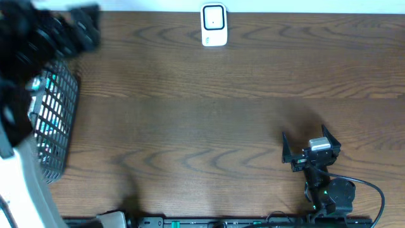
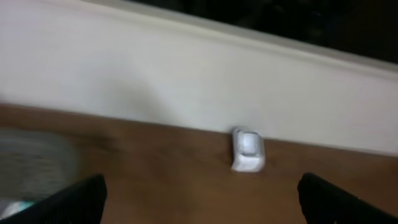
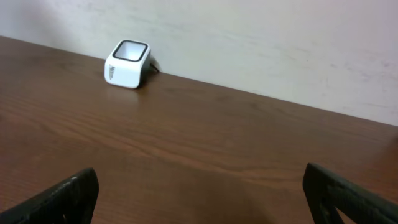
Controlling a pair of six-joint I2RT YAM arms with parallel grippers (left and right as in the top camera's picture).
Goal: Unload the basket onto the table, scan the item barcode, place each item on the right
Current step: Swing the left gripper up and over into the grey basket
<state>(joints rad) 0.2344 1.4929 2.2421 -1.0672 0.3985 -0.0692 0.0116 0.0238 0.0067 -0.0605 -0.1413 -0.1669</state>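
The white barcode scanner [image 1: 214,25] stands at the table's far edge, also seen in the right wrist view [image 3: 127,64] and blurred in the left wrist view [image 2: 247,150]. Teal-coloured goods [image 1: 47,120] show through a wire basket [image 1: 63,136] at the left; I cannot make out a single item among them. My left gripper [image 2: 202,208] is open and empty, its arm a dark blur [image 1: 54,31] above the basket. My right gripper [image 1: 307,139] sits near the front right, open and empty [image 3: 202,199], facing the scanner across bare wood.
The brown wooden table [image 1: 202,114] runs to a pale wall [image 3: 249,37] behind the scanner. My left arm's white link reaches along the left edge beside the basket. The right arm's base and cable [image 1: 335,193] sit at the front edge.
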